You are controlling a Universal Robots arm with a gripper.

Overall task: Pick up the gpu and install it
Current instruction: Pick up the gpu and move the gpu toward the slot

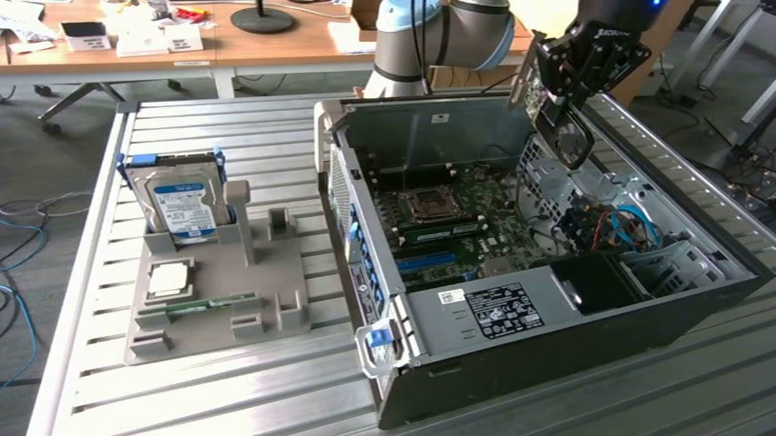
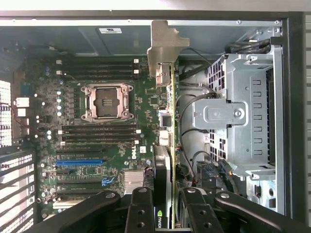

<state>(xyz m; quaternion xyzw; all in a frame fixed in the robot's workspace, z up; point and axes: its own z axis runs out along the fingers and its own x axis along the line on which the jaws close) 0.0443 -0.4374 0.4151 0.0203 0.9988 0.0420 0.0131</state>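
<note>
The arm's jaws pinch the thin black gpu card (image 1: pixel 568 132) by its edge, silver metal bracket (image 2: pixel 163 41) outward, over the open dark metal computer case (image 1: pixel 582 359)

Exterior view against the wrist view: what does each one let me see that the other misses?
Exterior view: the arm, the slatted table and a grey holder carrying the hard drive. Wrist view: the gpu edge-on between the black fingers, with a small logo by them. Shared: the open computer case, its motherboard socket, and the gpu clamped in the gripper, held over the case.
</note>
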